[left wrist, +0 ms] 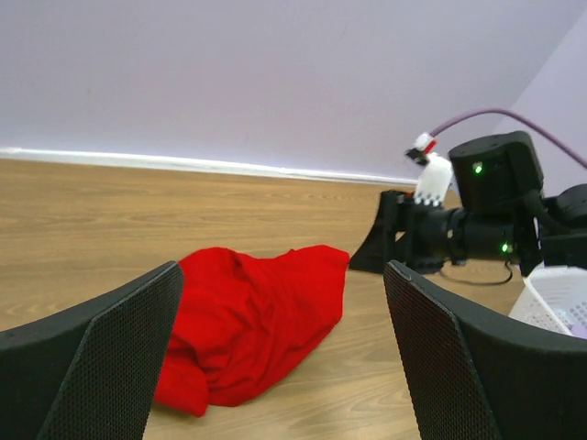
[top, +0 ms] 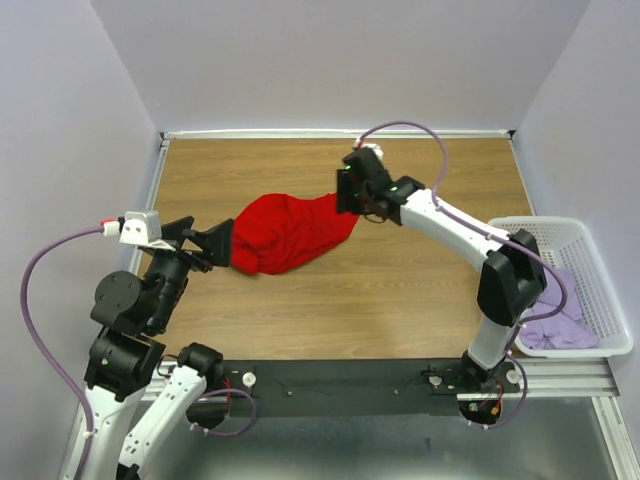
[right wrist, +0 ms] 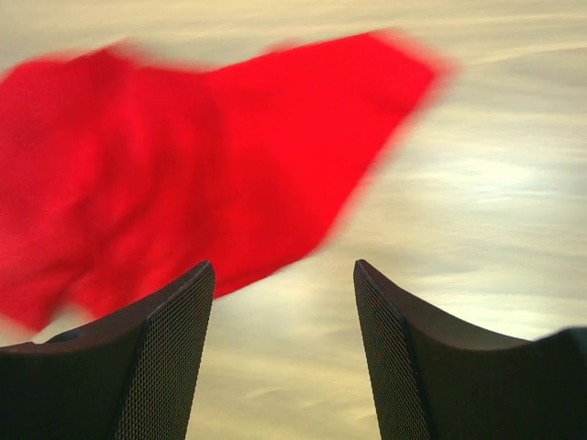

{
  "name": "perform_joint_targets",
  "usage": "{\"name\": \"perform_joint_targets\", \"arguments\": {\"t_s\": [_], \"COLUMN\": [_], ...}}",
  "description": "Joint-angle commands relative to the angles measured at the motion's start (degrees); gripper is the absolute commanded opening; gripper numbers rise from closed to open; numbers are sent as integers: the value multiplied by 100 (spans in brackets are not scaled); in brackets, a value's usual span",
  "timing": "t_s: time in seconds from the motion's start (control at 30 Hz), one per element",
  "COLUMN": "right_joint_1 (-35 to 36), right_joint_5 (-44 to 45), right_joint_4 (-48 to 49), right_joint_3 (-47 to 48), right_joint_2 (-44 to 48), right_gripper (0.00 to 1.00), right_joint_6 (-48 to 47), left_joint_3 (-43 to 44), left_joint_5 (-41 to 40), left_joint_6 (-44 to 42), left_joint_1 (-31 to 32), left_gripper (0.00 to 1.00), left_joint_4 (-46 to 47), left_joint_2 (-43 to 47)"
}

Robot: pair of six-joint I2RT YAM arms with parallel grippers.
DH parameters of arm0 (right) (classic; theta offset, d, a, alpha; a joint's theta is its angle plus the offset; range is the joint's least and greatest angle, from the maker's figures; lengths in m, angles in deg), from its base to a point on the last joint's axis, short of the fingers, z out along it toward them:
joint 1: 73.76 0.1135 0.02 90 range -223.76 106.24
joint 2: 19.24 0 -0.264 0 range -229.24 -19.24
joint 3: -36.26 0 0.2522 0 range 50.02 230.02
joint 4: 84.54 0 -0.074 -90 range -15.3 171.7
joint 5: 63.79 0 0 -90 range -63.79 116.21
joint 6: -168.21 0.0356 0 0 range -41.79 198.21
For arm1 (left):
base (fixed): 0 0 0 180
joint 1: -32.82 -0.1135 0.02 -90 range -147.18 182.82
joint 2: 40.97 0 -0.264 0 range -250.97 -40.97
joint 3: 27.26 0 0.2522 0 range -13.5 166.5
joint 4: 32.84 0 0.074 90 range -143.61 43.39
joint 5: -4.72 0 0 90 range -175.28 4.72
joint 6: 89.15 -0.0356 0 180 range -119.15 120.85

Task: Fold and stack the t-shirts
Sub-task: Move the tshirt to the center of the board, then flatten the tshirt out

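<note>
Red t-shirt [top: 290, 232]: crumpled on table [top: 420, 300], nearer far edge. Left gripper [top: 205, 241] at its left end, right gripper [top: 350, 192] at its right, left spread wide, right part open, empty. Flattening step, seemingly; next: pinch opposite hems.

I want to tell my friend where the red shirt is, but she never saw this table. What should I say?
Look at the wooden table with pale walls around it. Near its middle lies a crumpled red t-shirt, spread loosely and not folded. It is the only bright red thing there; the pale lilac cloth sits apart in the white basket on the right side.
</note>
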Motion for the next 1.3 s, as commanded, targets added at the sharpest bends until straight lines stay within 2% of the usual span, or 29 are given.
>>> {"name": "perform_joint_targets", "arguments": {"t_s": [0.0,0.13,0.23,0.4,0.57,0.7,0.87,0.97,1.1,1.13,1.27], "right_joint_1": [-753,-1255,-1536,-1589,-1589,-1589,-1581,-1511,-1352,-1335,-949], "right_joint_5": [5,-294,-479,-864,-848,-1067,-1287,-1411,-1639,-1726,-1885], "right_joint_4": [211,352,484,511,520,519,511,511,484,484,388], "right_joint_3": [-420,-228,280,1001,1477,1680,1619,1338,576,407,-647], "right_joint_2": [110,-312,-960,-1857,-2465,-2764,-2905,-2774,-2292,-2134,-948], "right_gripper": [69,67,65,65,65,65,63,53,14,1,1], "right_joint_6": [-707,-1297,-1840,-2228,-2237,-2316,-2352,-2325,-2194,-2028,-1684], "left_joint_3": [-286,-480,-699,-1252,-1465,-1526,-1676,-1562,-1054,-947,-271], "left_joint_5": [248,169,-67,-508,-359,115,459,503,626,626,811], "left_joint_6": [420,1008,1674,2432,2319,2144,2073,1950,1626,1555,1212], "left_joint_1": [26,35,35,17,-184,-781,-1196,-1231,-1240,-1240,-1248], "left_gripper": [98,98,98,98,98,98,98,98,98,97,93], "left_joint_4": [25,184,210,560,1106,1413,1959,2231,2364,2355,2372], "left_joint_2": [-422,-1081,-1652,-2136,-2970,-3683,-4360,-4913,-6012,-6205,-7084]}}
